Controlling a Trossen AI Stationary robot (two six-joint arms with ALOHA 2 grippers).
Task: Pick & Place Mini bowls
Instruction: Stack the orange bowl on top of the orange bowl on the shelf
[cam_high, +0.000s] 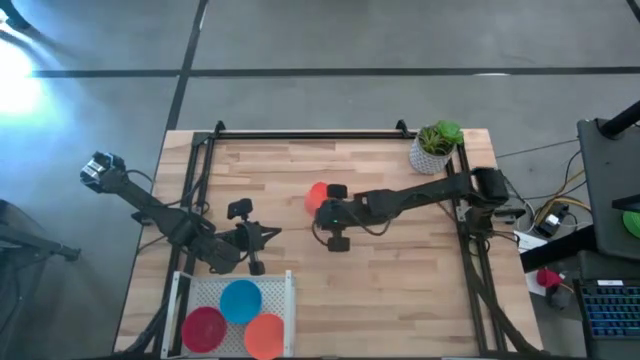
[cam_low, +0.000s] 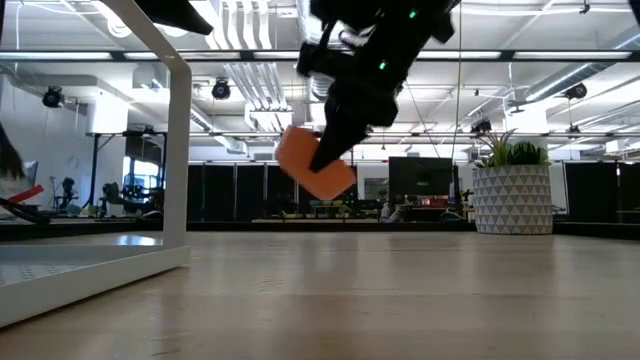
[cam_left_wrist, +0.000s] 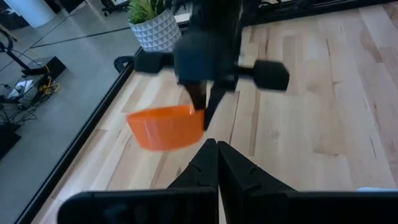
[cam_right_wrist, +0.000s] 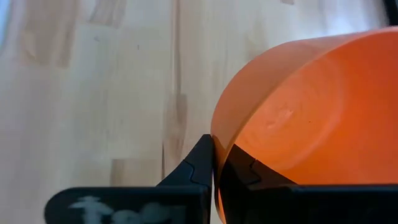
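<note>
The right gripper (cam_high: 322, 200) holds an orange mini bowl (cam_low: 314, 165) by its rim, fingers pinched shut on the thin wall, lifted clear above the middle of the table (cam_high: 400, 260). The bowl looks light, stiff and slick (thin plastic, likely to swivel), so a rim pinch suits it. The left gripper (cam_left_wrist: 216, 163), closed and empty, waits beside the white tray (cam_high: 291, 300) at the table's near-left corner.

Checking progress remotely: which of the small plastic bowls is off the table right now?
The small orange plastic bowl, pinched by its rim in the right gripper mid-table. The red, blue and other orange bowl sit in the white tray.
</note>
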